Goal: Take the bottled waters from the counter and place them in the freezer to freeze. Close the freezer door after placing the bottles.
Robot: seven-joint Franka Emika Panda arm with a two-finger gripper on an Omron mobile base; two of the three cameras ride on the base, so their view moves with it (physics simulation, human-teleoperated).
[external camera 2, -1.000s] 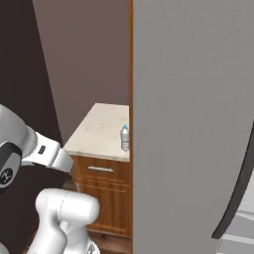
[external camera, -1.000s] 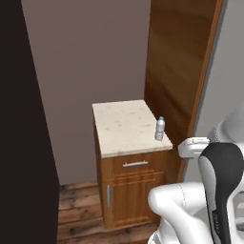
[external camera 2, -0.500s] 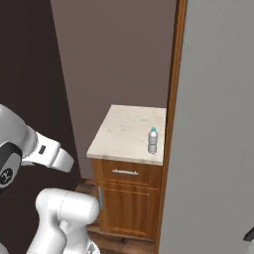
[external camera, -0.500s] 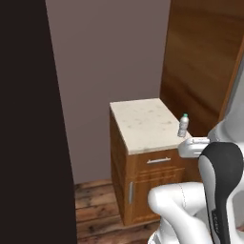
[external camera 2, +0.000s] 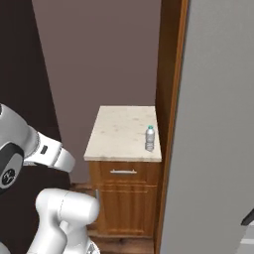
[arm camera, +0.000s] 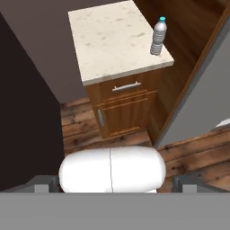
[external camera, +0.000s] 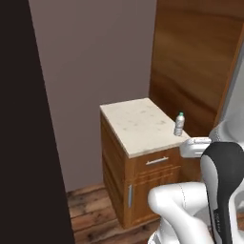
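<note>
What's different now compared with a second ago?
The base has driven, so the whole picture has shifted in both base views; that is the camera, not the things. The bottled water stays upright near the right edge of the counter. The gripper stays open, holding nothing.

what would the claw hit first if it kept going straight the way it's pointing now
Probably the cabinet front under the counter, or the wooden floor before it; depth is unclear. The bottled water stands off that line.
</note>
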